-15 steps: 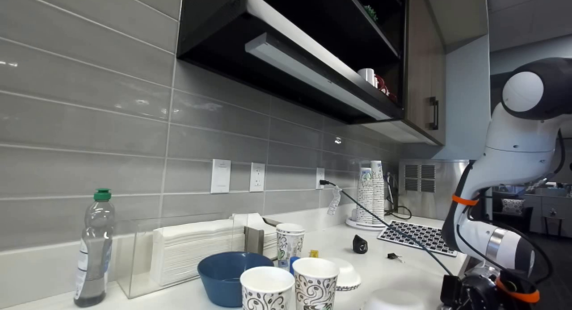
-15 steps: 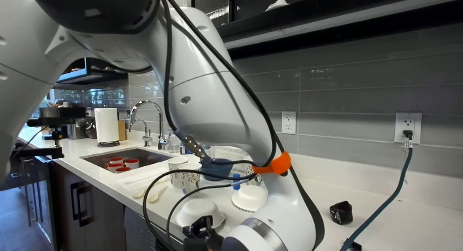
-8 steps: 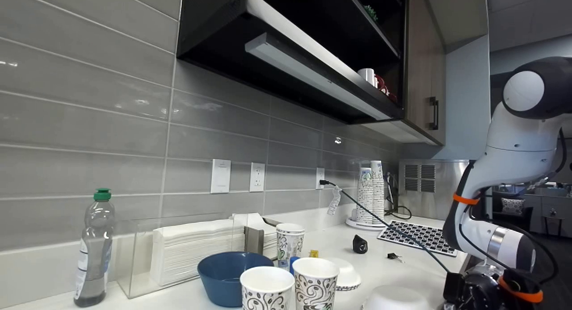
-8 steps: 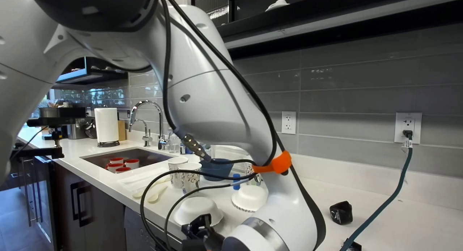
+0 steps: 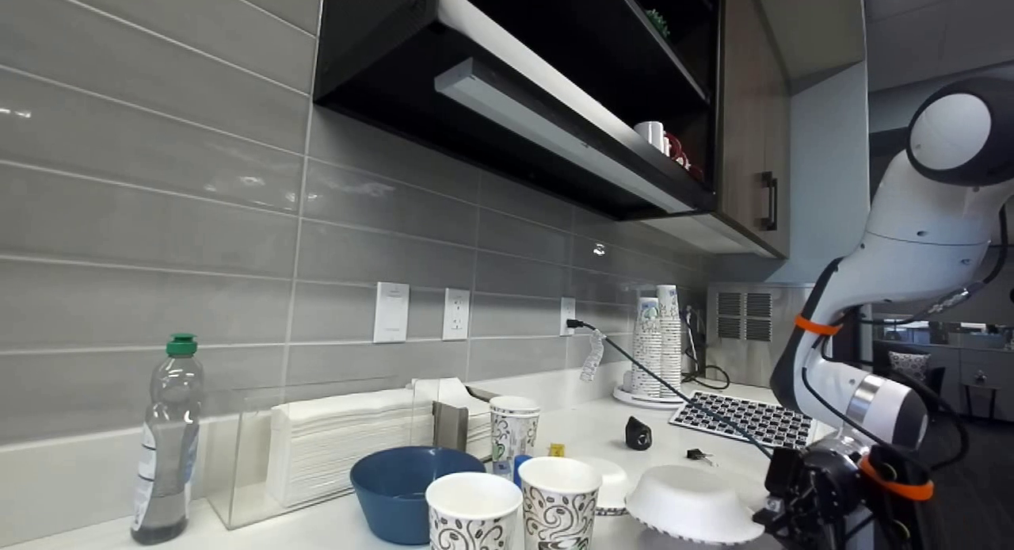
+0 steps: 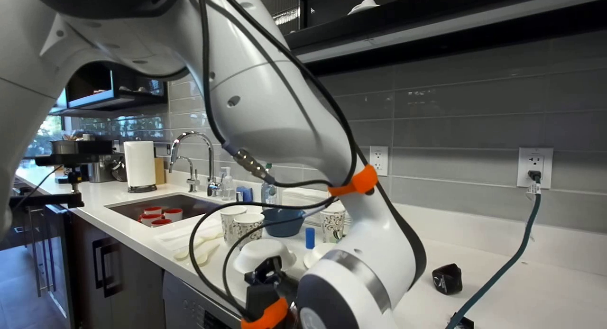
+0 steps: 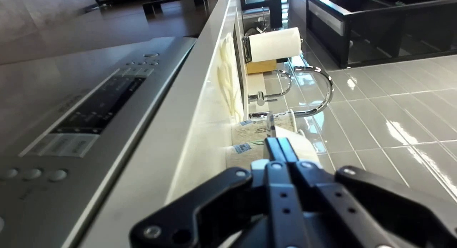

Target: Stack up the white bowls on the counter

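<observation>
The gripper is squeezed tight on the edge of an upside-down white bowl. Another white bowl sits nearby on the surface.

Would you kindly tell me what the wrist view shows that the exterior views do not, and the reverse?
Only the wrist view shows the dishwasher's larger round buttons and, clearly, a shut gripper.
Only the exterior views show orange arm straps, wall outlets and recognizable, overturned white bowls.
All share patterned paper cups, the counter and the grey tiled wall.
</observation>
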You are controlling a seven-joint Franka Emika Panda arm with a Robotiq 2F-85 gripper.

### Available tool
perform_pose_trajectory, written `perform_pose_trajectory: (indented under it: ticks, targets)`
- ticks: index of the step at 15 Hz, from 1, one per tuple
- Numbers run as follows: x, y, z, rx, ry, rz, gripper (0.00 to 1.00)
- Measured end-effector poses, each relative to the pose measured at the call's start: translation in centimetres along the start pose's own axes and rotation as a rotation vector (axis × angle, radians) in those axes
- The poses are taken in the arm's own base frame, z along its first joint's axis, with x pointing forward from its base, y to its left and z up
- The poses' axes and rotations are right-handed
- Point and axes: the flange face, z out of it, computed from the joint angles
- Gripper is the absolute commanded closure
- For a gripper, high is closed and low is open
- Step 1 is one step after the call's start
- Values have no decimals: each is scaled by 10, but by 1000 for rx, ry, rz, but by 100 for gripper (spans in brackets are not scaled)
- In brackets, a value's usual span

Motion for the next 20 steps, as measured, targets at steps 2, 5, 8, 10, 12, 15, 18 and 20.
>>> perform_pose_trajectory:
  ticks: [2, 5, 8, 10, 12, 15, 18, 20]
  targets:
    - [18, -30, 10, -22, -25, -52, 100]
    - [39, -69, 24, -54, -64, -109, 100]
    - [58, -93, 27, -77, -32, -131, 100]
    - [68, -102, 21, -83, 21, -140, 100]
    - [78, -107, 13, -93, 89, -140, 100]
    - [90, -111, 3, -118, 185, -110, 100]
    - [99, -109, -7, -168, 275, -58, 100]
    - [103, -106, -11, -206, 312, -22, 100]
